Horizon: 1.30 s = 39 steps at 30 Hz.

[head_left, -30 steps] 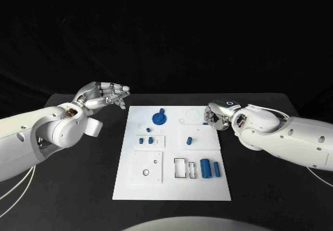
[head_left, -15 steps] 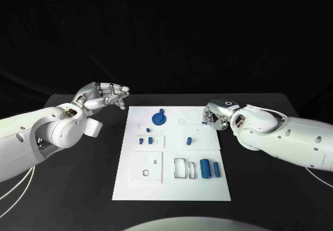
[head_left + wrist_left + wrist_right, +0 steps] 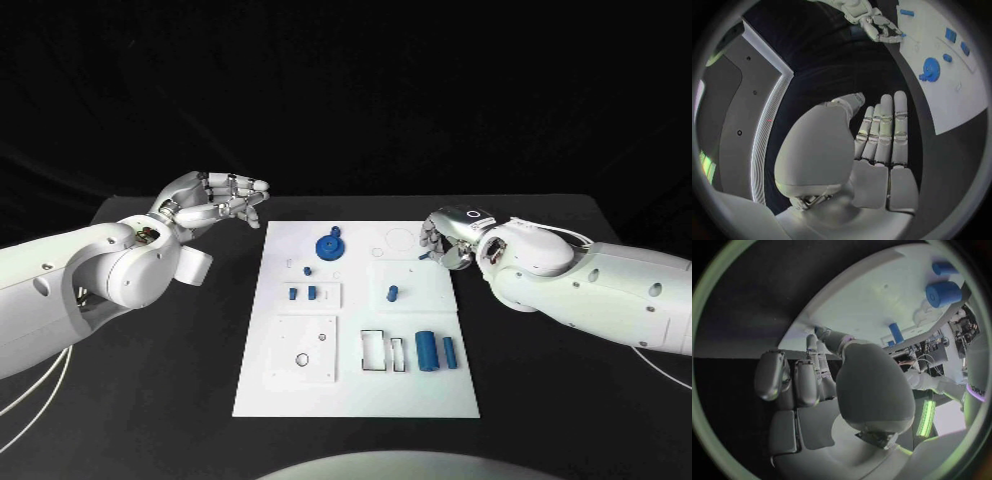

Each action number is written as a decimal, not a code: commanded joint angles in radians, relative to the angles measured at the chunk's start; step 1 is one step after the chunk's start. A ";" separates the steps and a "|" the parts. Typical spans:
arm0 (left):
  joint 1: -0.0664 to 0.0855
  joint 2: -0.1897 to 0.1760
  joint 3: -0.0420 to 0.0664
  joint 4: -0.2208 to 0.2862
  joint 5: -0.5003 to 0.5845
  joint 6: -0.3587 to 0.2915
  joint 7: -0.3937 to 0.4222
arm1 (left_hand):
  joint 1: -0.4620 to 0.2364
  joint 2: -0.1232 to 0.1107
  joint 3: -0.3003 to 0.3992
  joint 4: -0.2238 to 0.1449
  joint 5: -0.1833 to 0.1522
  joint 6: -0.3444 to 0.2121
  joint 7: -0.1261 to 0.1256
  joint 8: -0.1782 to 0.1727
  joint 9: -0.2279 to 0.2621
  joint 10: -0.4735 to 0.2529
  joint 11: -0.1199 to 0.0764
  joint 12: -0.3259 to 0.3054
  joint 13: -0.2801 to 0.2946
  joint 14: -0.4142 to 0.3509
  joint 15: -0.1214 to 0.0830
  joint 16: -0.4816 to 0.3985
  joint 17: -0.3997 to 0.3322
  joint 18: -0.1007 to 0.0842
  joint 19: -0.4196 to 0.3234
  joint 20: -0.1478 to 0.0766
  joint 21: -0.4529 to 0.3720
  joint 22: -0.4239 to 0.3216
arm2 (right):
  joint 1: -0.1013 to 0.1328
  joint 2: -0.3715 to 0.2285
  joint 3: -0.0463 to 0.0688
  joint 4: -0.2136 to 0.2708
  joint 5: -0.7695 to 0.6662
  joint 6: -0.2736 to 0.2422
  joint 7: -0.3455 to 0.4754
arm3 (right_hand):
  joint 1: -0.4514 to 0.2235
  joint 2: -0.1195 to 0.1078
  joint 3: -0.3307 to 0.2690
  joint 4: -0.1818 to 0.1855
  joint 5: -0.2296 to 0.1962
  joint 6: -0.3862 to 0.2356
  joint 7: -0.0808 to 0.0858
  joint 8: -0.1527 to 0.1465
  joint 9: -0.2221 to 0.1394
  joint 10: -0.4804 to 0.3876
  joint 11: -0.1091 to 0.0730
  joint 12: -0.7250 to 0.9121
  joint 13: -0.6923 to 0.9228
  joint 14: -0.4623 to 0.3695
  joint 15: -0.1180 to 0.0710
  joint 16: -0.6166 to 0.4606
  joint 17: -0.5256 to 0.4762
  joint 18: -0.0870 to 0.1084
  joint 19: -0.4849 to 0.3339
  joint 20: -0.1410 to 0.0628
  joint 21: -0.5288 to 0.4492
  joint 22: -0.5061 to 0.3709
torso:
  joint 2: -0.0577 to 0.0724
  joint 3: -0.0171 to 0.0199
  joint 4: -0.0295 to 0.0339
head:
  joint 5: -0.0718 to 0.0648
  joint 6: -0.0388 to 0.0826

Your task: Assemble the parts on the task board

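Note:
The white task board [image 3: 361, 395] lies mid-table. On it are a blue gear [image 3: 330, 246], two small blue blocks [image 3: 302, 293], a blue peg [image 3: 394, 292] and two blue cylinders [image 3: 436, 349]. My right hand [image 3: 444, 240] hovers over the board's far right edge with its fingers drawn together, and it seems to pinch a tiny blue part [image 3: 421, 256] at its fingertips. My left hand [image 3: 216, 200] hangs above the table beyond the board's far left corner and holds nothing. In the left wrist view, the left hand [image 3: 873, 150] has its fingers straight, side by side.
Black table [image 3: 159, 380] surrounds the board on every side. One white raised plate [image 3: 306, 347] and a pair of rectangular slots [image 3: 385, 349] sit on the board's near half. The right wrist view shows the peg [image 3: 896, 332] and a cylinder [image 3: 944, 292] beyond the fingers.
My right hand has crept a little left, further in over the board. The left hand and the parts on the board have stayed put.

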<state>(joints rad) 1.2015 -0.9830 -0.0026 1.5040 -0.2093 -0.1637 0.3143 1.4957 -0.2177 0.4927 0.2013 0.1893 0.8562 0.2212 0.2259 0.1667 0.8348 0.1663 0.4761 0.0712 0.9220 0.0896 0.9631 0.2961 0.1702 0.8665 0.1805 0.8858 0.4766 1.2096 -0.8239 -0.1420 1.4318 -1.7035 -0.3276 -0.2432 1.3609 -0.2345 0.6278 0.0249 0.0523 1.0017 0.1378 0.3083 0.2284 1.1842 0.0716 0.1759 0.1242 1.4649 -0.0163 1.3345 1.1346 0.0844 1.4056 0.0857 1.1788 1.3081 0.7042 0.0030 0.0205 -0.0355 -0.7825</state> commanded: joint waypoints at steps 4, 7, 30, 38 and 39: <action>0.000 0.001 0.001 0.001 0.001 0.016 0.001 | -0.006 -0.001 0.001 -0.002 0.002 -0.005 0.008 -0.003 -0.001 -0.006 0.000 0.004 -0.001 -0.007 0.002 -0.007 -0.001 0.013 -0.004 0.001 -0.003 -0.001 | -0.003 0.011 0.000 -0.011 -0.018 -0.003 -0.010 | 0.017 -0.005 0.004 -0.006 -0.003 -0.008 0.000 -0.007 -0.001 -0.007 0.002 -0.005 -0.001 0.016 0.009 0.004 0.003 -0.004 0.002 0.008 -0.003 0.096 | 0.001 0.0011 -0.0010 | 0.001 0.001; 0.000 0.002 0.001 0.000 0.001 0.016 0.000 | -0.006 -0.001 0.001 -0.002 0.002 -0.005 0.008 -0.003 -0.001 -0.006 0.000 0.004 -0.001 -0.007 0.002 -0.007 -0.001 0.013 -0.004 0.001 -0.003 -0.001 | -0.004 0.016 0.000 -0.015 -0.022 -0.005 -0.011 | 0.026 -0.001 0.009 -0.010 -0.003 -0.007 -0.001 -0.007 0.000 -0.005 0.001 -0.004 0.000 0.016 0.009 0.004 0.003 -0.003 0.003 0.008 -0.003 0.097 | 0.001 0.0011 -0.0005 | -0.001 0.000; 0.000 0.002 0.001 -0.001 0.001 0.018 -0.006 | -0.008 0.002 0.005 -0.004 0.002 -0.005 0.008 -0.003 0.000 -0.007 0.000 0.004 -0.001 -0.006 0.002 -0.008 -0.001 0.014 -0.004 0.001 -0.004 -0.001 | -0.009 0.052 0.000 -0.045 -0.024 -0.026 -0.004 | 0.043 0.021 0.022 -0.020 -0.003 0.013 -0.001 0.001 0.006 0.005 0.000 0.000 0.004 0.015 0.007 0.003 0.001 -0.003 0.005 0.006 -0.002 0.100 | 0.000 -0.0001 -0.0007 | 0.000 0.002; 0.000 0.001 0.000 -0.001 0.001 0.018 -0.008 | -0.008 0.002 0.005 -0.004 0.002 -0.005 0.008 -0.003 0.000 -0.007 0.000 0.004 -0.001 -0.006 0.002 -0.008 -0.001 0.014 -0.004 0.001 -0.004 -0.001 | -0.009 0.049 0.000 -0.040 -0.024 -0.011 -0.002 | 0.039 0.019 0.021 -0.019 -0.003 0.013 -0.001 0.001 0.006 0.000 0.000 -0.002 0.004 0.015 0.007 0.003 0.001 -0.003 0.004 0.007 -0.005 0.099 | 0.001 0.0006 -0.0017 | 0.001 0.001; 0.000 0.001 0.000 -0.001 0.001 0.018 -0.008 | -0.008 0.002 0.005 -0.004 0.002 -0.005 0.008 -0.003 0.000 -0.007 0.000 0.004 -0.001 -0.006 0.002 -0.008 -0.001 0.014 -0.004 0.001 -0.004 -0.001 | -0.009 0.049 0.000 -0.039 -0.024 -0.008 -0.002 | 0.038 0.018 0.020 -0.018 -0.003 0.014 -0.002 0.002 0.007 -0.002 0.001 -0.003 0.003 0.015 0.008 0.004 0.002 -0.003 0.003 0.007 -0.007 0.099 | 0.001 0.0008 -0.0020 | 0.001 0.001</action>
<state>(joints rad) 1.2015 -0.9828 -0.0026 1.5014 -0.2093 -0.1612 0.3048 1.4947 -0.2187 0.4956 0.1984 0.1893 0.8562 0.2212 0.2259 0.1667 0.8348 0.1663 0.4761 0.0716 0.9220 0.0896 0.9591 0.2963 0.1703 0.8665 0.1805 0.8858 0.4766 1.2011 -0.7751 -0.1423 1.3910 -1.7133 -0.3497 -0.2463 1.4007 -0.2135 0.6473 0.0055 0.0523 1.0093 0.1377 0.3044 0.2336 1.1878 0.0681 0.1760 0.1282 1.4685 -0.0127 1.3344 1.1361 0.0843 1.4092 0.0895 1.1769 1.3075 0.7046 0.0032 0.0191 -0.0349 -0.7814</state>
